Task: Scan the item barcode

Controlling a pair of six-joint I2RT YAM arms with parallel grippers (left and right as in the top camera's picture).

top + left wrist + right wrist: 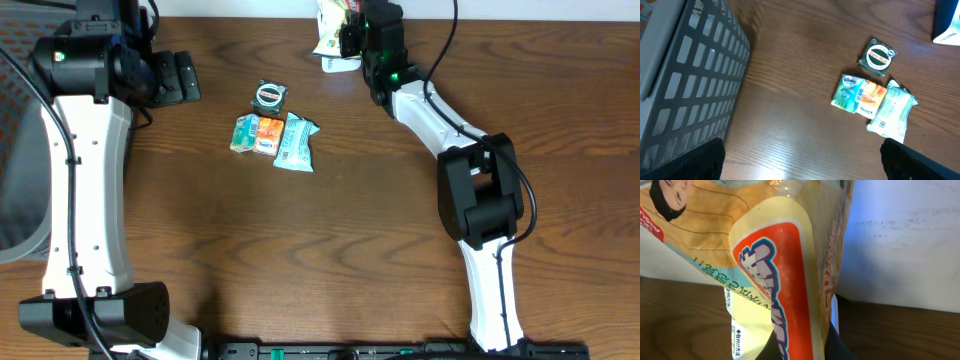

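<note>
The right gripper [352, 40] is clamped shut on a crinkly snack bag [780, 280] up at the far edge of the tabletop [350, 230], and the bag fills much of the right wrist view. The left gripper [178, 78] hangs wide open and empty off to the far left. I'd guess the bag is light, floppy, slick film that buckles and hides print in its folds, so pinching a sealed edge and keeping the barcode panel flat seems like the way to go.

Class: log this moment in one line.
left gripper open, empty | right gripper shut on yellow packet | tin, tissue pack, teal packet on table
</note>
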